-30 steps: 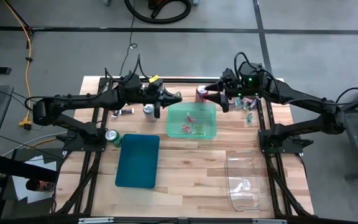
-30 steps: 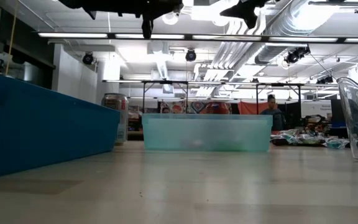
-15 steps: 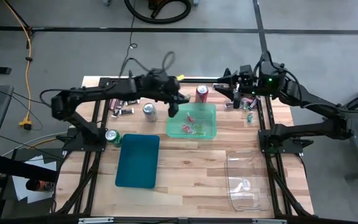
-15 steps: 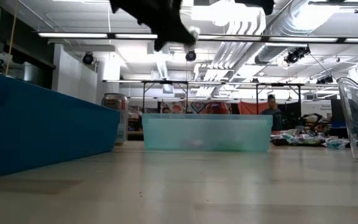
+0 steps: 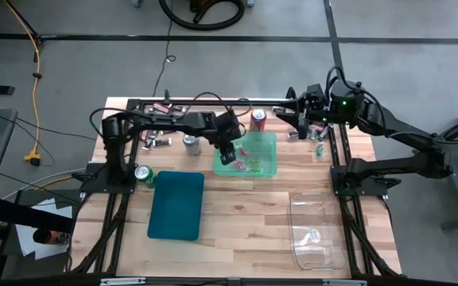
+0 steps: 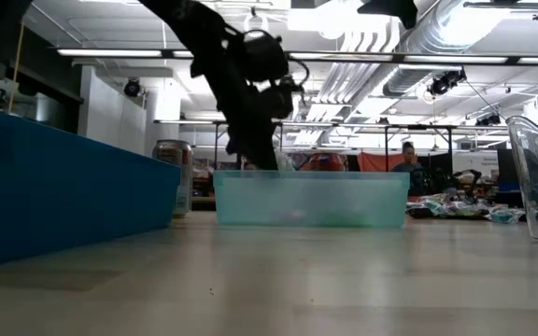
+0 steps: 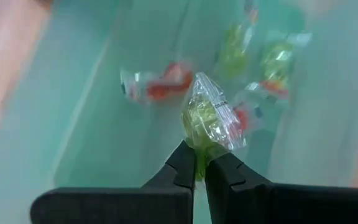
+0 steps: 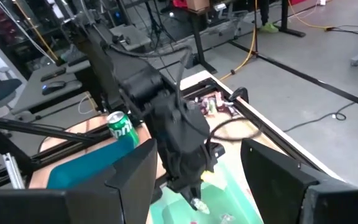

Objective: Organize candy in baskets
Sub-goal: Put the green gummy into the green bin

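Note:
My left gripper [image 5: 229,156] points steeply down into the light green basket [image 5: 270,141], shut on a clear-wrapped yellow-green candy [image 7: 207,118]. Several more wrapped candies [image 7: 160,87] lie on that basket's floor. In the low view the left gripper [image 6: 255,149] stands just above the basket's left end [image 6: 227,198]. The dark teal basket [image 5: 176,205] and the clear basket [image 5: 315,230] rest flat on the table nearer the front. My right gripper [image 5: 295,121] hangs open, raised, at the far right, holding nothing. My left gripper pinches the candy's crimped wrapper end [image 7: 199,149] between its two fingertips. The fingers slant down from the table's left. The candy sticks out beyond the fingertips, lifted clear above the basket floor and the candies lying there.
A red can [image 5: 258,119], a silver can [image 5: 190,141] and a green can [image 5: 144,173] stand around the baskets. Loose candies lie at the far right [image 5: 319,137] and far left [image 5: 157,141]. Bare wood shows between the teal and clear baskets.
My left gripper, still shut on the candy, has come almost straight down into the green basket, tipping from nearly level to steeply downward. My right gripper has drawn back a little toward the right edge, still open.

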Controlling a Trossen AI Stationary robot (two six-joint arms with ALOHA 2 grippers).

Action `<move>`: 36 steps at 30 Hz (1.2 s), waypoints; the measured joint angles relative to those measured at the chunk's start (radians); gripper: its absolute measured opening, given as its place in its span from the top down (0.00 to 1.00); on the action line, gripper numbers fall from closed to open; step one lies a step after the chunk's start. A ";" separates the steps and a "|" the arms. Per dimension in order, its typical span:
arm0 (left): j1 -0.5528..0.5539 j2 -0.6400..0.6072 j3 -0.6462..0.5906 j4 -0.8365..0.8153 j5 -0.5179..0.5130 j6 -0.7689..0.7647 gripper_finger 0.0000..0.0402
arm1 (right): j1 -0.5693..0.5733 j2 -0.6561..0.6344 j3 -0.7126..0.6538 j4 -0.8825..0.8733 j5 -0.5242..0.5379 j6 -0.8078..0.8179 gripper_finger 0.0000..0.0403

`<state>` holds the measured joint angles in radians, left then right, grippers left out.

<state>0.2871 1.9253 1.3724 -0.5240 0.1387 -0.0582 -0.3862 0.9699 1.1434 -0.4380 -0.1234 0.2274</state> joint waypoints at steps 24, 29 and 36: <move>0.015 0.037 0.042 -0.104 -0.001 0.017 0.57 | 0.000 0.000 0.000 -0.014 0.002 0.004 0.44; 0.071 0.001 0.132 -0.210 0.066 -0.015 0.53 | 0.000 0.000 0.000 -0.014 0.002 0.022 0.44; 0.167 -0.230 0.148 -0.091 0.138 -0.019 0.53 | 0.001 0.000 0.000 -0.014 0.003 0.027 0.44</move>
<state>0.4544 1.6956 1.5208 -0.6155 0.2762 -0.0772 -0.3855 0.9703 1.1435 -0.4519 -0.1208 0.2539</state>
